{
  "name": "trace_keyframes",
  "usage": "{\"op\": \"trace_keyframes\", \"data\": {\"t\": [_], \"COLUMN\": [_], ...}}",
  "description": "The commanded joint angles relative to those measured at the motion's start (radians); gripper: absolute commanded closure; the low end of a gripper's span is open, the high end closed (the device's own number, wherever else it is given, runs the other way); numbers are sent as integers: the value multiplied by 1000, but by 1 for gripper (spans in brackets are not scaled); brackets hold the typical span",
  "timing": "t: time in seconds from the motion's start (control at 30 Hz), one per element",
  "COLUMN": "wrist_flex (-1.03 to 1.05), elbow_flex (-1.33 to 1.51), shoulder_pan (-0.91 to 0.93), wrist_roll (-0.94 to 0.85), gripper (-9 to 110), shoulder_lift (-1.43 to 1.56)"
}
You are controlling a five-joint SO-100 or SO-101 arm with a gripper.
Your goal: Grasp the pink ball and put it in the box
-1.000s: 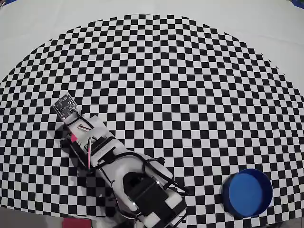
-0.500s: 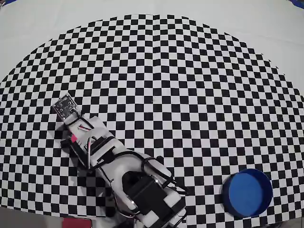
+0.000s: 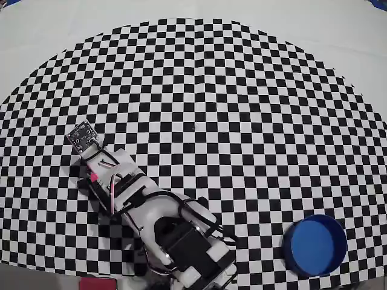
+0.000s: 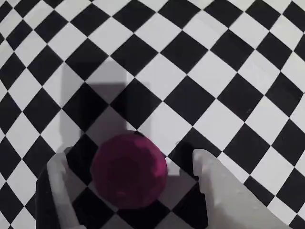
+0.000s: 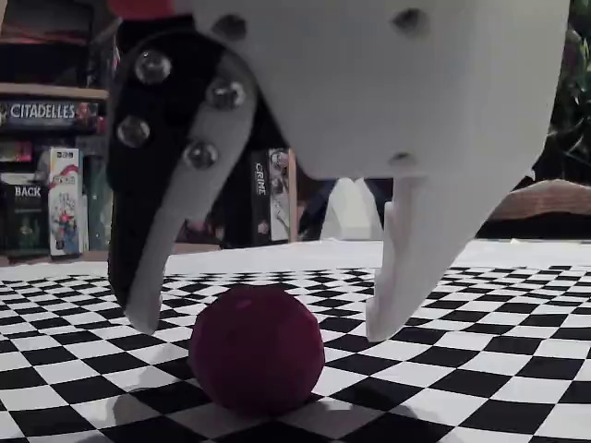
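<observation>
Straddling the pink ball (image 5: 256, 348) on the worktop (image 3: 242, 121), our tool (image 5: 263, 328) hangs spread, fingers clear of it.

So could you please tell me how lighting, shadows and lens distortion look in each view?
Overhead view: even light, the checker mat's lines run nearly straight. Wrist view: pink ball dim, blocky shadow above it. Fixed view: dark background; pincer looms, its near parts soft.
</observation>
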Motion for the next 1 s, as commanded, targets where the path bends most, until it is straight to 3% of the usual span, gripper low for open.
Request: {"op": "trace_keyframes", "data": {"t": [0.0, 0.97], "wrist_flex": [-20, -40], "elbow_flex": [-40, -63], "shoulder_pan": [-9, -12], "wrist_roll": [-2, -9], "gripper": [71, 71], "shoulder_lift": [-3, -54]}}
